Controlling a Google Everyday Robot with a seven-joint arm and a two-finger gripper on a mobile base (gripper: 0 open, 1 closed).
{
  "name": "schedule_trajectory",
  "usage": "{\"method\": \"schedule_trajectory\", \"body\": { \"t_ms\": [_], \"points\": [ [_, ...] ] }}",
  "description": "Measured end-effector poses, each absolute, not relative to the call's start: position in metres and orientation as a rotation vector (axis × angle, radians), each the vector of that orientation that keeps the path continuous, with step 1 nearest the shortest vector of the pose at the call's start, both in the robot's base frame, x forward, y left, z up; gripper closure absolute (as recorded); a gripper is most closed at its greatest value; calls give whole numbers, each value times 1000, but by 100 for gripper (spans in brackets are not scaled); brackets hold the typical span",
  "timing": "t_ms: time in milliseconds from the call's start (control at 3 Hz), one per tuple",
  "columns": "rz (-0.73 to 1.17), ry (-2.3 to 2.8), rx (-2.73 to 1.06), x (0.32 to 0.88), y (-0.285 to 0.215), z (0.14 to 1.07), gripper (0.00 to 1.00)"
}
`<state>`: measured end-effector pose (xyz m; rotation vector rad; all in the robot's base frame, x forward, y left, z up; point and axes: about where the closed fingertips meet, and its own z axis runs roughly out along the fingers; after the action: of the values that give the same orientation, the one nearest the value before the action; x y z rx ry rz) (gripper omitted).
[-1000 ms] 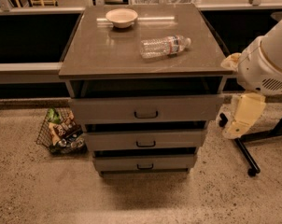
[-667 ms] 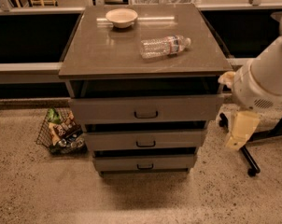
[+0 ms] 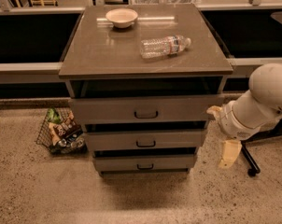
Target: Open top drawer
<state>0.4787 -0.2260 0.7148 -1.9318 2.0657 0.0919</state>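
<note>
The top drawer is the widest of three grey drawers in a cabinet at the centre of the camera view. Its small black loop handle sits at the middle of its front. A dark gap shows between the drawer's upper edge and the tabletop. The mid-sized drawer and the smallest drawer lie below it. My gripper hangs from the white arm to the right of the cabinet, about level with the lower drawers. It is well away from the handle and touches no drawer.
On the cabinet top stand a pale bowl at the back and a clear plastic bottle lying on its side. A wire basket of snack packs sits on the floor at left. A black chair leg lies at right.
The arm has sunk lower and the gripper has dropped down beside the cabinet's right side. The drawers, bowl and bottle have not moved.
</note>
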Motion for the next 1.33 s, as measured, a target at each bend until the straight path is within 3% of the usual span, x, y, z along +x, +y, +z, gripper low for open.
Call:
{"method": "schedule_trajectory", "body": {
  "t_ms": [667, 1333],
  "points": [
    [50, 2020, -1955, 488, -223, 716, 0],
    [-14, 1774, -2081, 577, -215, 701, 0]
  ]
}}
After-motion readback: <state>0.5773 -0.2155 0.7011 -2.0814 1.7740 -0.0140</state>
